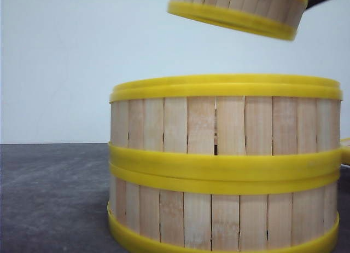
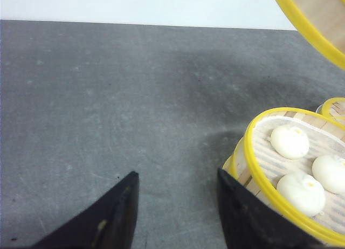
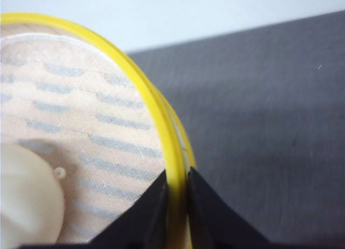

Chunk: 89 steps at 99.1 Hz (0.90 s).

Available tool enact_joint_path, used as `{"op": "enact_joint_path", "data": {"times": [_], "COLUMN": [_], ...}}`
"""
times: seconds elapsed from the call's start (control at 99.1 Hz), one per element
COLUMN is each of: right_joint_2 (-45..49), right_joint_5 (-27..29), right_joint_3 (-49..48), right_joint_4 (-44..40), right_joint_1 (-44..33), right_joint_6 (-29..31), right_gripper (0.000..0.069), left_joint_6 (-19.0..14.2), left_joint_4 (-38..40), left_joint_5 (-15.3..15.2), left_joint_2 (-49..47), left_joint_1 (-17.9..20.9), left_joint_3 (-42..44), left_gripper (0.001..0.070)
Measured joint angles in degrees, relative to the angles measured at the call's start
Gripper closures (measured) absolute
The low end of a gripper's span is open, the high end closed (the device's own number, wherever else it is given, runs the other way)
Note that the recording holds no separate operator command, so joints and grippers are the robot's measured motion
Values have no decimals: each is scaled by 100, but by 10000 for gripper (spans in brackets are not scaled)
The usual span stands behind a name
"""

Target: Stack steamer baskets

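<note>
a: front view? 
b: two steamer baskets (image 1: 224,165) stacked on the grey surface (image 1: 52,198); a third basket (image 1: 240,9) hangs tilted above them.
a: left wrist? 
b: left end effector (image 2: 175,211) spread apart, empty, beside the stack holding white buns (image 2: 302,173).
a: right wrist? 
b: right end effector (image 3: 177,203) clamped on the lifted basket's yellow rim.

Soft, even light is falling throughout; the table (image 2: 108,98) is showing faint shadows, and the nearest bun (image 3: 27,200) is blurring.

No legible txt or labels.
</note>
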Motion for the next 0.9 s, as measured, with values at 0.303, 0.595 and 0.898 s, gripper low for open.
{"op": "enact_joint_path", "data": {"times": [0.303,0.595,0.898], "right_joint_2": [-621,-581,-472], "right_joint_5": [-37,407,715], "right_joint_3": [0,-590,-1067], "right_joint_4": [-1550,-1545,-1261], "right_joint_1": [809,1519,1843], "right_joint_6": [-1106,-1384,-1373], "right_gripper": [657,657,657], "left_joint_6": [133,269,433], "left_joint_4": [-2,-31,-107], "left_joint_5": [0,0,0], "left_joint_2": [0,0,0], "left_joint_1": [0,0,0], "left_joint_3": [0,0,0], "left_gripper": [441,441,441]}}
